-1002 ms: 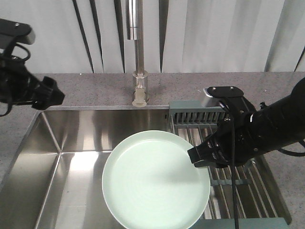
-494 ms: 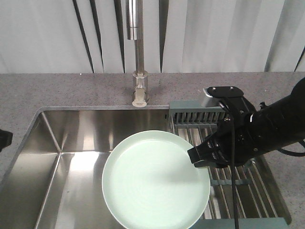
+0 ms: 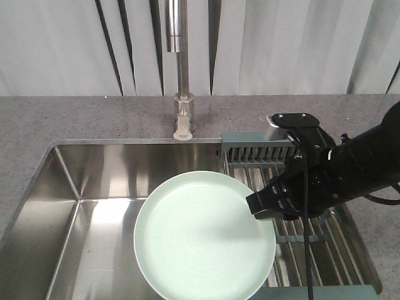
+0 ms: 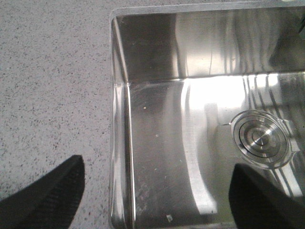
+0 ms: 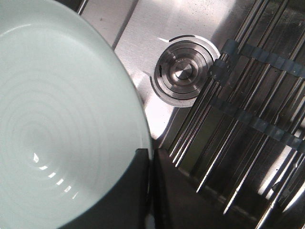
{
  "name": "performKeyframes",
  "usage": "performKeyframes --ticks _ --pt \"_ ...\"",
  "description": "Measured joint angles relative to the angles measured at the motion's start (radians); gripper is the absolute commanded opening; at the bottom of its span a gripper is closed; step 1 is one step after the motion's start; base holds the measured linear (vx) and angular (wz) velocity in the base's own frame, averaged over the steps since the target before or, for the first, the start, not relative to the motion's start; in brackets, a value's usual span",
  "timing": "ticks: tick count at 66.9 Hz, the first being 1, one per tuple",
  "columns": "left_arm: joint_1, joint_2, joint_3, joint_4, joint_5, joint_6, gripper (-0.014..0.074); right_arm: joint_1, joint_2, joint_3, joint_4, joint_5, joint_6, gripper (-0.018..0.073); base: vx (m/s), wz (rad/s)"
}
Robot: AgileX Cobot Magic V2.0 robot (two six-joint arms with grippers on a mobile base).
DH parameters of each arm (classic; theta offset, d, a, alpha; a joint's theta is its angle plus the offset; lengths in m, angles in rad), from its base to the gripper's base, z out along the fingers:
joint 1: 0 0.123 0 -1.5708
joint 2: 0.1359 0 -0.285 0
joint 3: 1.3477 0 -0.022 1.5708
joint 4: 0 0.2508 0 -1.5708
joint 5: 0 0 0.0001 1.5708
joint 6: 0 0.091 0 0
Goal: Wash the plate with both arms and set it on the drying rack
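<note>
The pale mint-green plate (image 3: 203, 234) is held level over the steel sink (image 3: 100, 187), gripped at its right rim by my right gripper (image 3: 257, 206), which is shut on it. In the right wrist view the plate (image 5: 57, 124) fills the left side and the jaws (image 5: 150, 157) pinch its rim. The drying rack (image 3: 294, 187) lies under my right arm, its bars also in the right wrist view (image 5: 238, 109). My left arm is out of the front view. In the left wrist view my left gripper (image 4: 155, 191) is open and empty above the sink's left edge.
A tall steel faucet (image 3: 181, 75) stands behind the sink. The sink drain shows in the left wrist view (image 4: 259, 138) and the right wrist view (image 5: 183, 71). Speckled grey countertop (image 4: 52, 86) surrounds the sink.
My left arm has moved away to the left and out of the front view. My right gripper and the plate have not moved.
</note>
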Motion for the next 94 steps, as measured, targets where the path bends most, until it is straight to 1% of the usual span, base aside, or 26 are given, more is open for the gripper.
performKeyframes --ticks 10,19,94 --pt "0.0 -0.078 0.036 0.0 0.025 -0.001 0.0572 0.0 0.0 0.0 0.0 0.0 0.0 -0.0001 0.0 0.0" --pt "0.0 -0.109 0.046 0.0 0.038 -0.001 0.0572 0.0 0.0 0.0 0.0 0.0 0.0 -0.0001 0.0 0.0" --pt "0.0 -0.113 0.047 -0.001 0.044 -0.004 0.0572 0.0 0.0 0.0 -0.004 0.0 -0.001 -0.0001 0.0 0.0"
